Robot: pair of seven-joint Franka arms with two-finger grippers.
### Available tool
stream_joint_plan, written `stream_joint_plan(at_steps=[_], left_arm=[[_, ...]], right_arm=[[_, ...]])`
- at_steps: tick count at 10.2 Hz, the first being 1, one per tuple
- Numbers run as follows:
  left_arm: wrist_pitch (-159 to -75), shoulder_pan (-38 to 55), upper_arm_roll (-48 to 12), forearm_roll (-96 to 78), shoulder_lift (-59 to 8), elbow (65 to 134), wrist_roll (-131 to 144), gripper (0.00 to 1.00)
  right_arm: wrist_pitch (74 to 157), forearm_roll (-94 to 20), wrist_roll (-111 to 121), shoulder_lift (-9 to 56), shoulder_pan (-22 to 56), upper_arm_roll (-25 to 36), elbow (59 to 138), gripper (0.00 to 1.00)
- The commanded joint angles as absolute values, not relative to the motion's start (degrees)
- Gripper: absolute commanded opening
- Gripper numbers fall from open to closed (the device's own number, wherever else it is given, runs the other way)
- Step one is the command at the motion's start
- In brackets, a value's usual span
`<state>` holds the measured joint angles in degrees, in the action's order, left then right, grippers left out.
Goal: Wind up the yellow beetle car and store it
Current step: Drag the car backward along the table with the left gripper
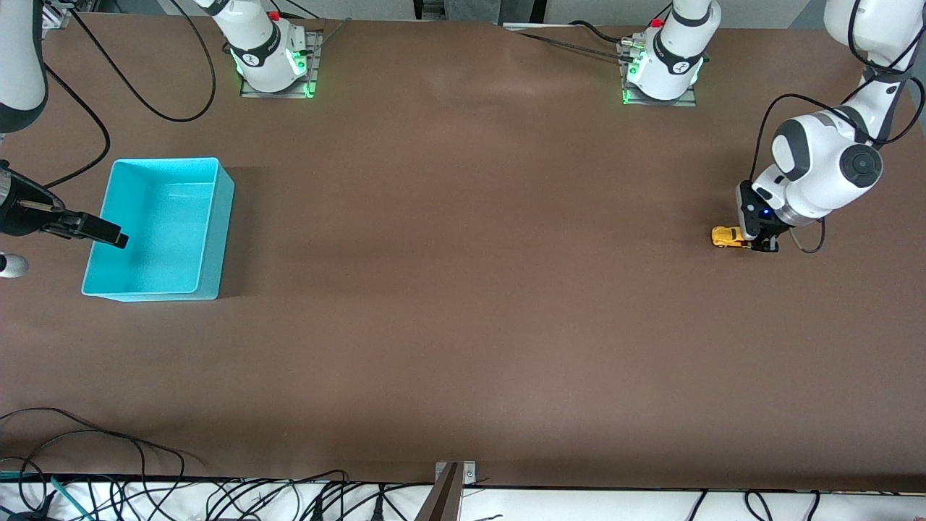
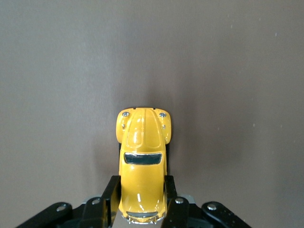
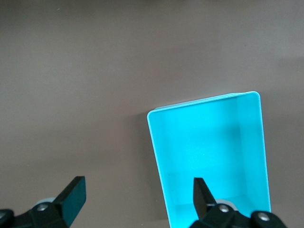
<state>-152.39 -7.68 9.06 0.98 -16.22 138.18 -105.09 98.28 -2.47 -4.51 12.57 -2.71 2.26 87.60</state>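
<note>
The yellow beetle car [image 1: 726, 236] stands on the brown table at the left arm's end. My left gripper [image 1: 761, 244] is down at the table and shut on the car's rear half; in the left wrist view the two black fingers [image 2: 108, 194] press on both sides of the car [image 2: 142, 161], whose nose points away from the hand. My right gripper [image 1: 107, 235] is open and empty, and it hangs over the rim of the turquoise bin [image 1: 226, 210] at the right arm's end. In the right wrist view the gripper [image 3: 137, 195] straddles the bin's wall [image 3: 156, 156].
The bin is empty inside. Both arm bases [image 1: 271, 61] stand along the table edge farthest from the front camera. Cables [image 1: 145, 463] lie along the edge nearest to the front camera.
</note>
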Motion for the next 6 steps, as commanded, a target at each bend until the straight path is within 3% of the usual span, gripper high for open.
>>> stream_joint_plan(at_steps=[1, 6], left_arm=[[-152.58, -8.09, 9.49, 0.35, -19.51, 137.29, -107.14, 0.00], [-152.58, -8.00, 9.49, -3.87, -19.51, 137.29, -106.79, 0.00]], right_arm=[[98.26, -3.52, -4.48, 12.92, -2.90, 2.11, 87.01, 1.00], [98.26, -3.52, -4.48, 13.27, -2.90, 2.11, 87.01, 1.00]])
